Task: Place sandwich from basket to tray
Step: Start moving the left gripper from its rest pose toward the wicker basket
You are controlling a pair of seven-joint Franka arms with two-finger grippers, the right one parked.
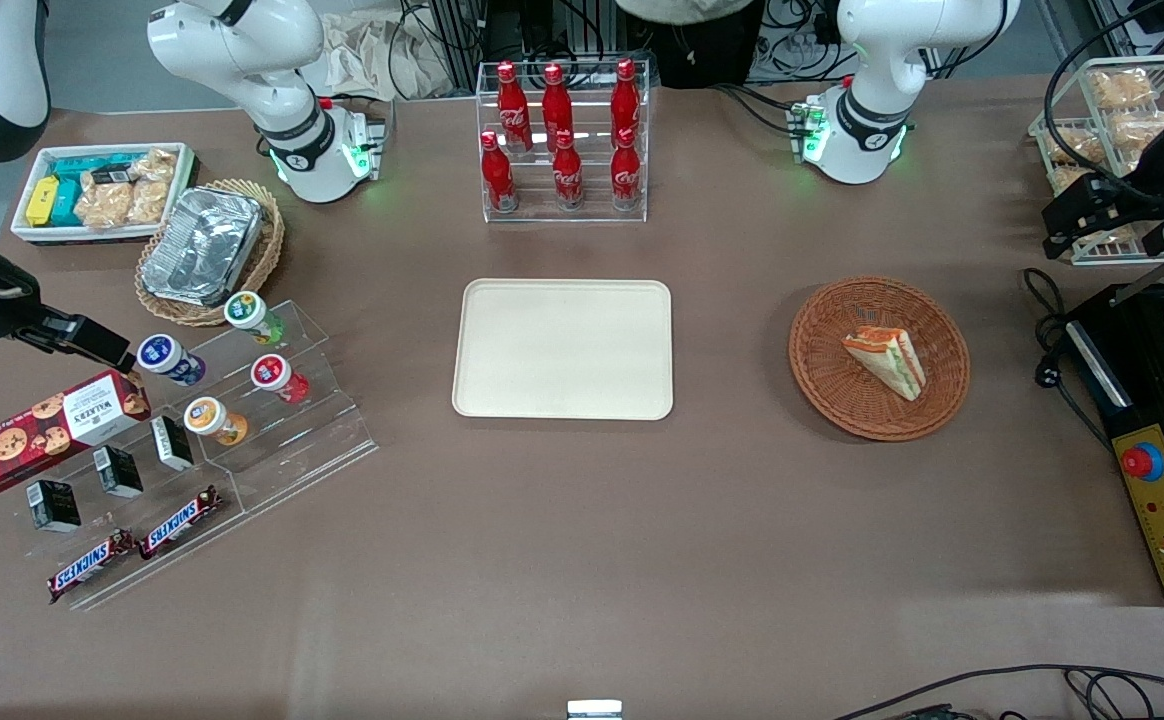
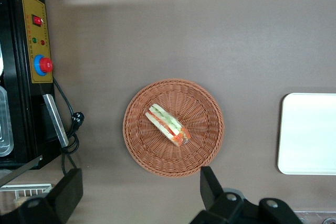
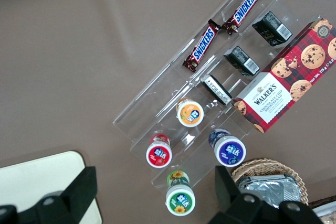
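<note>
Brown matte tabletop (image 1: pixel 582 560) fills our views, with a flat rectangular cream tray with rounded corners (image 1: pixel 562 348) at its middle; in the wrist view the tray is cut off at the frame edge. Our left arm's black two-finger gripper (image 2: pixel 139 195) hangs high above the table at the working arm's end, its fingers (image 2: pixel 212 184) spread wide and holding nothing; only their tips show in the wrist view. Well below and ahead of the fingers sits the round reddish-brown woven wicker basket (image 2: pixel 207 145). Inside it lies the small triangular wrapped sandwich of white bread (image 2: pixel 167 125), on its side, green and red filling showing along one edge. A black control box (image 2: pixel 26 77) near the basket is partly cut off.
</note>
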